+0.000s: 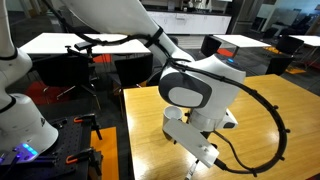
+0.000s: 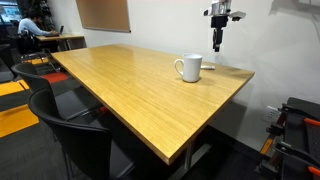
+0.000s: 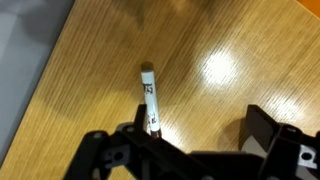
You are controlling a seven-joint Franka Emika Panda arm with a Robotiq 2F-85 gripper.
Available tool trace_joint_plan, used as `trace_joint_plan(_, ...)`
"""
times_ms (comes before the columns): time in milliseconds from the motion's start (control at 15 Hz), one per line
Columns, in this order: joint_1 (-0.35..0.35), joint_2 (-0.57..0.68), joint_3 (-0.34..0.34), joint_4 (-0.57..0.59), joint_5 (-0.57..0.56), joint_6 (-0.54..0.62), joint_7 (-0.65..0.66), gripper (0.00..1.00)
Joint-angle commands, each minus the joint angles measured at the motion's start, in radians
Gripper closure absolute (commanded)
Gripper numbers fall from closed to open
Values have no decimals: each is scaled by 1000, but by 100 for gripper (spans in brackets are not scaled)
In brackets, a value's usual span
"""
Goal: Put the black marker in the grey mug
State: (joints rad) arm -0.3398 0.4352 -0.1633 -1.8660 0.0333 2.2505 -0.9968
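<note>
The smooth, glossy wooden worktop (image 2: 130,90) is carrying the plain, rounded grey mug (image 2: 188,68). The gripper (image 2: 217,42) is hovering above and just beside that mug, its jaws spread wide and gripping nothing. The black marker (image 3: 151,100) is lying flat beneath the gripper, so probably near the mug. As a thin, stiff, light stick it is likely to roll, so it is probably best pinched across mid-barrel.

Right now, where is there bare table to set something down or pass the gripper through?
Bare: the broad stretch of table from the grey mug to the near edge by the chairs. Crowded: the far corner, where the mug stands, the black marker lies near the table edge, and the open gripper hangs above.
</note>
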Motion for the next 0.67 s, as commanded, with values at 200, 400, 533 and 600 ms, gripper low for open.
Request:
trace_joint_plan(200,-1,80,5,46,-36,125,59,0)
trace_joint_plan(400,3,109,6,50,-58,168,98,0)
trace_joint_plan(533,0,129,12,59,-62,178,107,0)
trace_joint_plan(600,-2,135,16,60,-59,178,107,0)
